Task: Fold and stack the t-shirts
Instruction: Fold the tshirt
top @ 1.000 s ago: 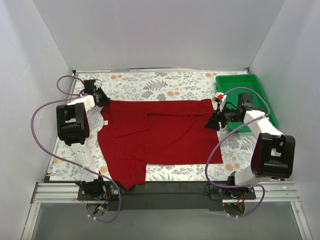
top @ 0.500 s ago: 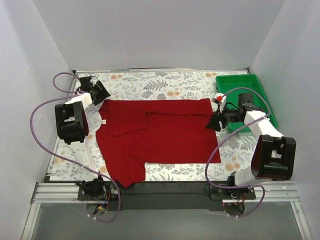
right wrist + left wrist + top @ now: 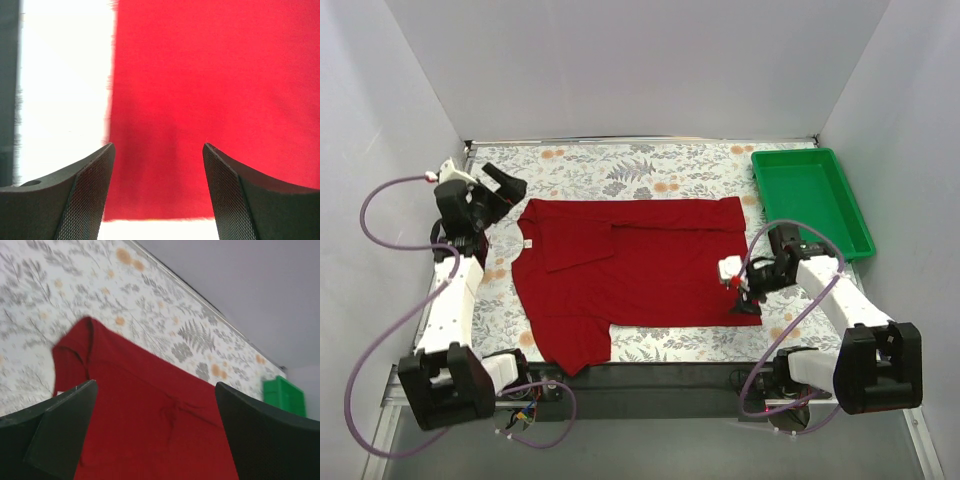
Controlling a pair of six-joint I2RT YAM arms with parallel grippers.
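Note:
The dark red t-shirt [image 3: 650, 270] lies spread flat on the flowered table, with its left sleeve folded in over the chest and its far edge straight. My left gripper [image 3: 506, 186] hovers off the shirt's far left corner, open and holding nothing. In the left wrist view the shirt [image 3: 150, 415] shows between the wide-apart fingers [image 3: 60, 435] of that gripper [image 3: 155, 385]. My right gripper [image 3: 746, 300] hangs over the shirt's near right corner. In the right wrist view it [image 3: 157, 146] is open above the cloth [image 3: 210, 75], with the hem corner just below its fingertips.
A green plastic tray [image 3: 810, 195] stands at the far right of the table, also visible in the left wrist view as the green tray [image 3: 282, 395]. White walls close in the table on three sides. The black rail [image 3: 650, 375] runs along the near edge.
My left gripper opened, let go of the shirt's far left corner and drew back to the left. My right arm swung from the far right corner down to the near right corner, jaws spreading wider.

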